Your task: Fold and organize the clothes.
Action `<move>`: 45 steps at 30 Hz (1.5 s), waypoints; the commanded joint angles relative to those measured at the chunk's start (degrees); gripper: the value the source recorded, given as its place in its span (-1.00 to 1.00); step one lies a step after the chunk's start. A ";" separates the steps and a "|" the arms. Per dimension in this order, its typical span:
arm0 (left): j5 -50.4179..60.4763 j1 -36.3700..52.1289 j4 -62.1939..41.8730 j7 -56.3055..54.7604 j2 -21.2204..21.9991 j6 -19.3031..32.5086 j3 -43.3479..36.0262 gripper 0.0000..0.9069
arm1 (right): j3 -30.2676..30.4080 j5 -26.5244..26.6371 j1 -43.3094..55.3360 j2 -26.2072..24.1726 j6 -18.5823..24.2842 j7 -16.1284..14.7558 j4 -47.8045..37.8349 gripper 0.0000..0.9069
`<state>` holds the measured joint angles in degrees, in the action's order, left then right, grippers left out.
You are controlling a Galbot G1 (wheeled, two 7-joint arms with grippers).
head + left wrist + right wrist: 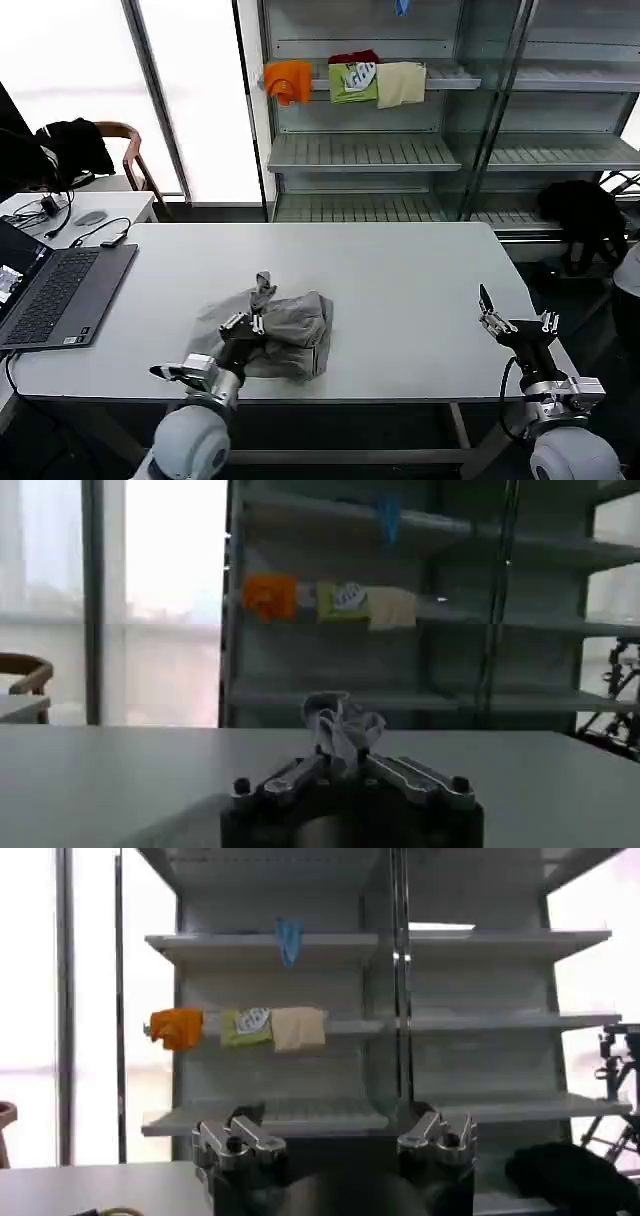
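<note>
Shirt lying bunched near desk front edge, unfolded. Left gripper pinching fabric tuft, lifting. Right gripper hovering w/ fingers apart by desk's front right corner. Folding barely begun, judging by heap.

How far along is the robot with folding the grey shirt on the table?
Done: little; the grey shirt lies bunched on the table. In hand: the left gripper pinches and lifts a bit of its fabric. Left: flattening, folding, tidying. The right gripper waits open at the table's right edge.

A plain light grey shirt lies crumpled on the white table beside a dark grey laptop.
</note>
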<state>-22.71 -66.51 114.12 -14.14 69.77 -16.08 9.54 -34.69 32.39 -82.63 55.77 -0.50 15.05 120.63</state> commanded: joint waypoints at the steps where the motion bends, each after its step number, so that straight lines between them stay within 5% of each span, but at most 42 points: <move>1: 4.47 3.11 -6.23 0.04 3.86 0.33 -7.20 -0.96 | 0.07 -0.11 0.08 0.10 0.11 0.04 0.14 1.00; 4: 4.75 3.24 -6.86 0.05 4.01 0.36 -7.47 -0.87 | 0.06 -0.04 0.22 0.05 0.12 0.04 0.19 1.00; 5: 4.96 3.32 -7.16 0.07 4.09 0.34 -7.51 -0.58 | 0.08 -0.02 0.23 0.05 0.13 0.03 0.20 1.00; 6: 5.21 3.37 -7.28 0.11 4.11 0.33 -7.54 0.76 | 0.17 -0.02 0.26 0.06 0.15 0.03 0.18 1.00; 7: 6.41 3.48 -7.73 0.12 4.10 0.07 -7.66 1.00 | 0.34 -0.04 0.33 0.10 0.19 0.00 0.08 1.00; 26: 13.43 2.41 5.35 -0.54 2.84 0.41 -16.27 1.00 | 1.80 -0.74 1.53 0.74 -0.65 -0.21 0.23 1.00; 31: 12.49 0.21 4.96 3.08 0.44 3.33 -4.52 1.00 | 1.40 -0.73 1.08 0.59 -0.68 -0.23 0.63 1.00; 39: -2.22 -7.43 0.28 3.62 -12.31 -0.62 19.40 1.00 | 1.21 -0.72 1.04 0.18 -0.65 -0.33 0.64 1.00; 45: -10.23 -9.86 -3.36 5.63 -13.72 -5.21 23.27 1.00 | 1.71 -0.86 1.73 0.26 -0.89 -0.32 0.30 1.00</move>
<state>-20.93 -71.55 113.78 -10.86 62.22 -16.91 18.24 -33.07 31.55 -81.15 55.98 -1.33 14.72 121.03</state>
